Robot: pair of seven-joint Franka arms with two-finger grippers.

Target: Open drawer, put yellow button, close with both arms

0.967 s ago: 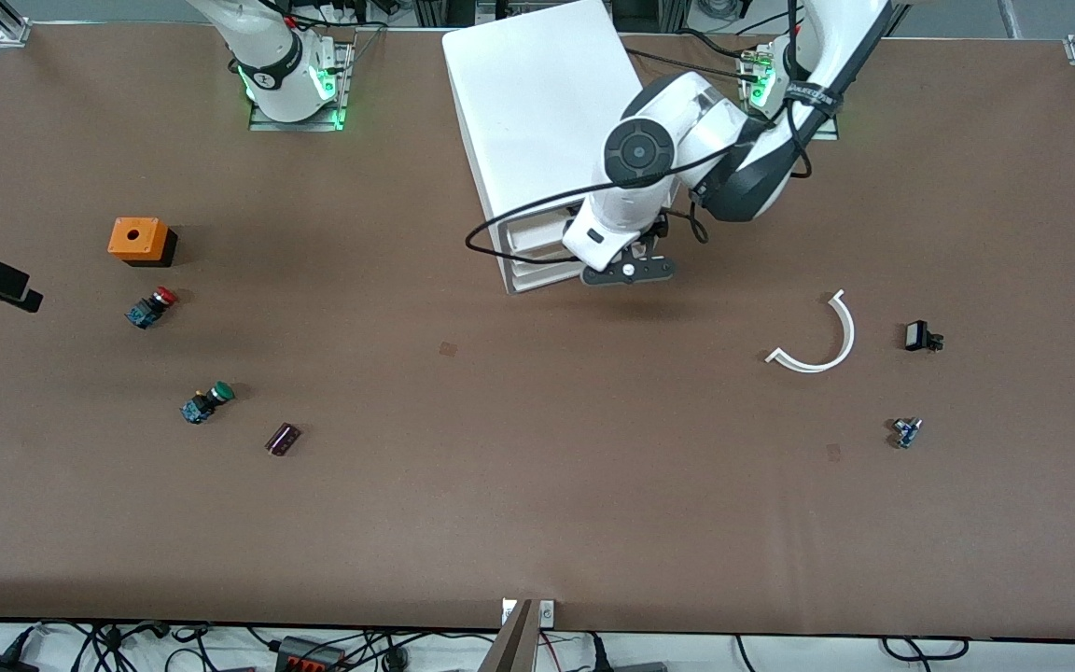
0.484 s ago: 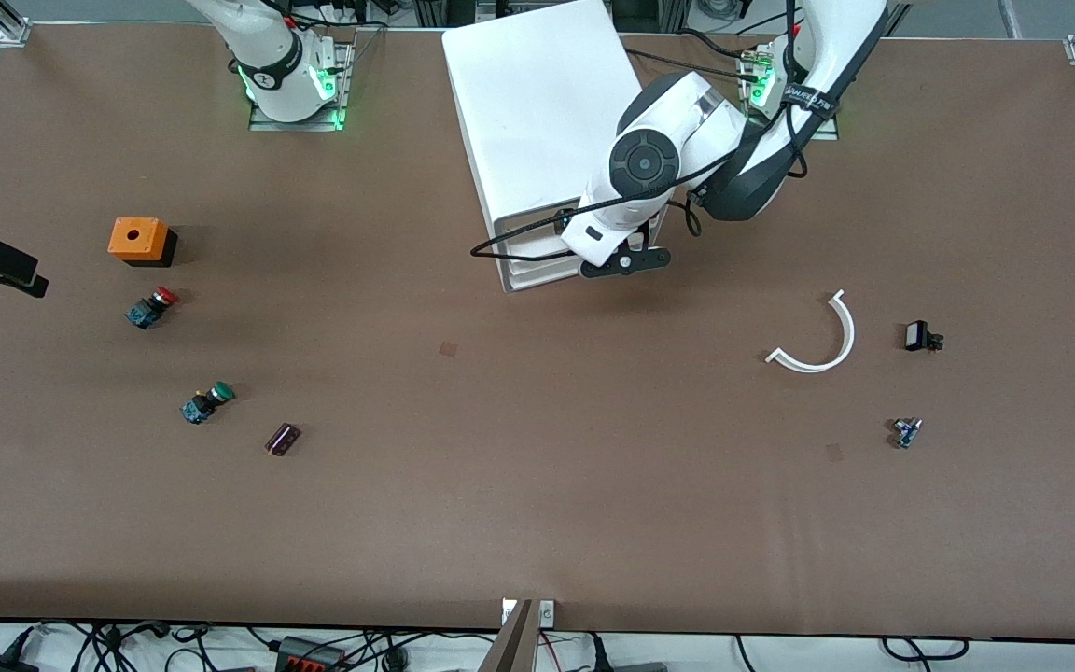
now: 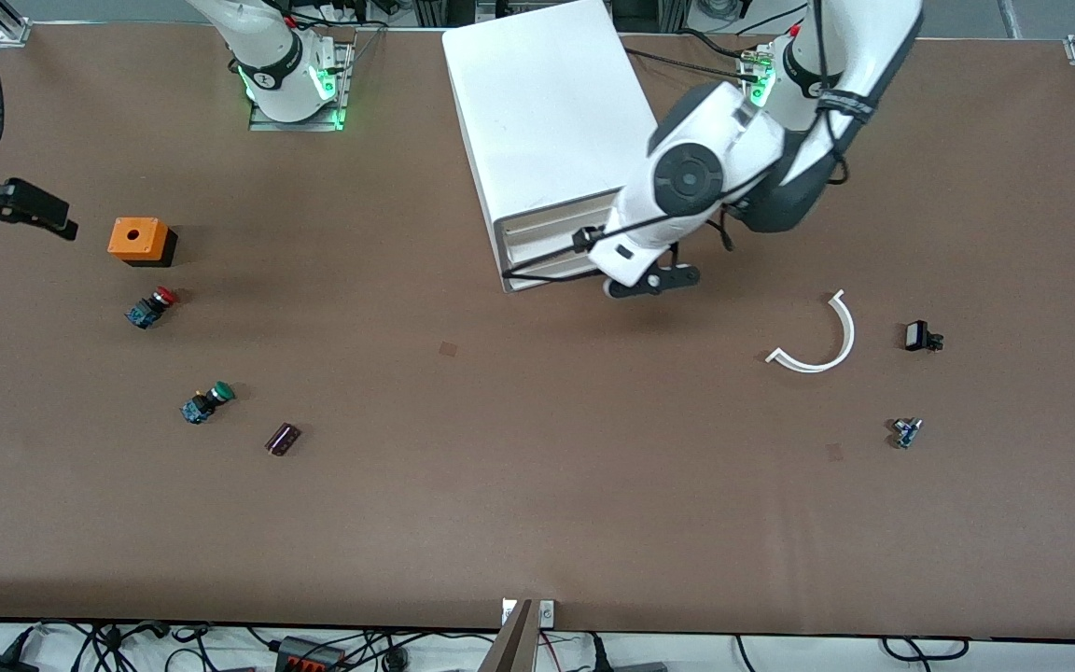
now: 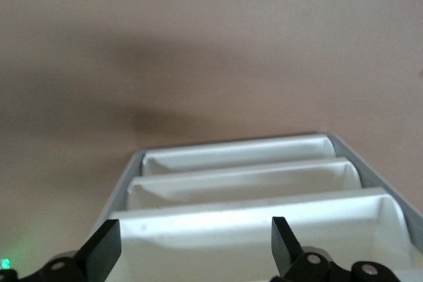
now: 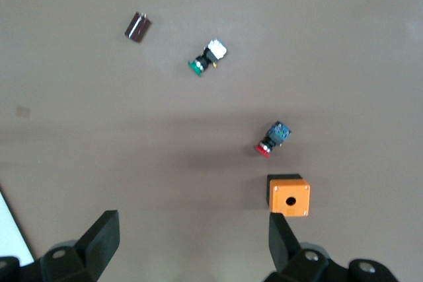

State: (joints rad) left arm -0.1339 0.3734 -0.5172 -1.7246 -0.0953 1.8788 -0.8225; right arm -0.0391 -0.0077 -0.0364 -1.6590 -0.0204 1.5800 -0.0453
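Observation:
The white cabinet stands between the two arm bases. Its three drawer fronts face the front camera, and the top drawer looks level with the two below it. My left gripper is open and empty, just in front of the drawer fronts at their corner toward the left arm's end. In the left wrist view, my left gripper is above the top drawer's front. My right gripper is open and empty above the table at the right arm's end, beside the orange box. The yellow button is not in view.
An orange box, a red-capped button, a green-capped button and a small dark part lie toward the right arm's end. A white curved strip and two small parts lie toward the left arm's end.
My left gripper moved only slightly. My right gripper moved toward the arm bases, away from the red-capped button.

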